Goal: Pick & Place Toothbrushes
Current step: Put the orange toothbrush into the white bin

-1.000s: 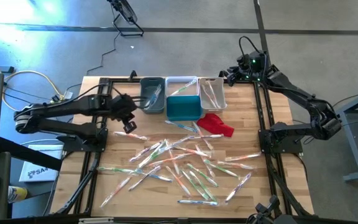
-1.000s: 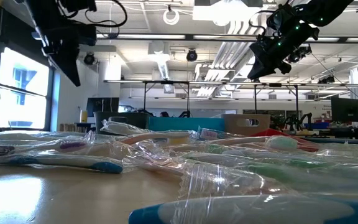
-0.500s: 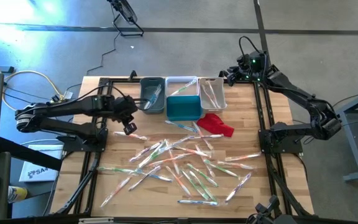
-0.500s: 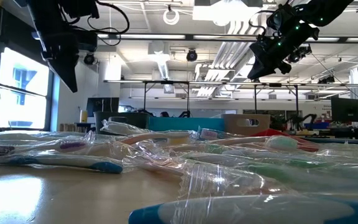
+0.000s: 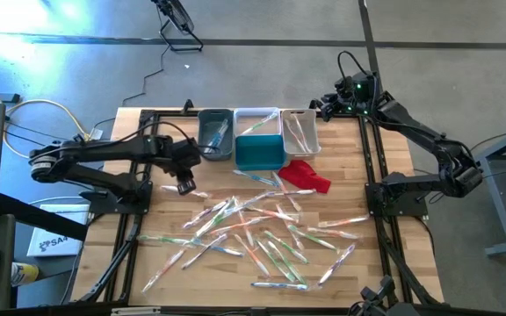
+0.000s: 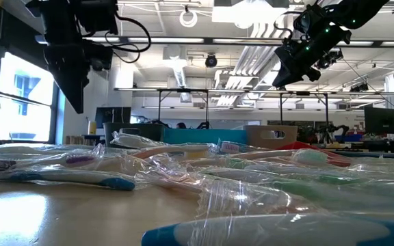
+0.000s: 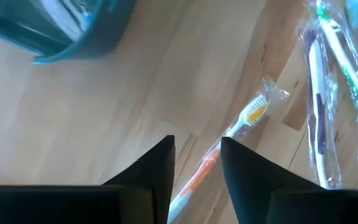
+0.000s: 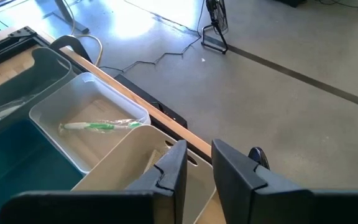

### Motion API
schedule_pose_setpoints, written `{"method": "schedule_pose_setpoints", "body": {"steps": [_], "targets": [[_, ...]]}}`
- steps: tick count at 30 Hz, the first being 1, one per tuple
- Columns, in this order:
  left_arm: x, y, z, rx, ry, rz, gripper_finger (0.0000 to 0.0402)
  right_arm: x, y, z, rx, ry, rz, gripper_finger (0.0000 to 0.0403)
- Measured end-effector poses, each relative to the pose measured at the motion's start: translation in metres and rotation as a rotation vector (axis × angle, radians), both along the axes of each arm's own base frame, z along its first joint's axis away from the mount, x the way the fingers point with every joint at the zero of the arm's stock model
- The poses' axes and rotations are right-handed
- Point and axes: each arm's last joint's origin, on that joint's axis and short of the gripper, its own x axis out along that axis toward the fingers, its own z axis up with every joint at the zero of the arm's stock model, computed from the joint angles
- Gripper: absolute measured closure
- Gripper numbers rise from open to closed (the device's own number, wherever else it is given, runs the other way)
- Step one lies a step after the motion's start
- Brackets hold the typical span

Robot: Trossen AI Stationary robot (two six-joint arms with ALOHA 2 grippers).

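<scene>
Orange-handled toothbrush (image 7: 205,169) lies on the counter (image 5: 376,254) right under the left claw (image 7: 196,163), fingers parted and empty astride it; it looks light, stiff, its clear wrapper slippery, so pinch mid-handle; other toothbrushes (image 5: 253,233) lie scattered mid-counter; right claw (image 8: 196,163) hovers beside the bins (image 5: 257,136), fingers narrowly apart, empty.

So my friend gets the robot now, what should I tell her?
Left gripper: fingers open, nothing held, over an orange toothbrush on the table's left side.
Right gripper: fingers apart, empty, waiting beside the beige bin at the far edge.
Done: a few brushes lie in the bins, one green brush in the white one.
Left: the big pile of toothbrushes mid-table.
</scene>
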Motion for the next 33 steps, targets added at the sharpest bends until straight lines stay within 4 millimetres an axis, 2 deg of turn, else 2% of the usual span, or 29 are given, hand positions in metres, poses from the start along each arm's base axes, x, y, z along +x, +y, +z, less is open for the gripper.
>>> {"method": "schedule_pose_setpoints", "body": {"steps": [11,20,26,33], "targets": [[0.013,0.003,-0.018,-0.033,0.097,-0.011,0.0280,0.000,0.000,0.000,0.000,0.000,-0.001,0.0336],[0.024,0.003,-0.035,-0.107,0.159,-0.114,0.0280,0.000,0.000,0.000,0.006,-0.006,-0.006,0.0336],[0.033,-0.001,-0.041,-0.200,0.127,-0.147,0.0280,0.000,0.000,-0.001,0.013,-0.002,-0.005,0.0336],[0.043,-0.012,-0.051,-0.143,0.162,-0.200,0.0280,-0.001,0.001,-0.002,0.022,0.006,-0.007,0.0336]]}}
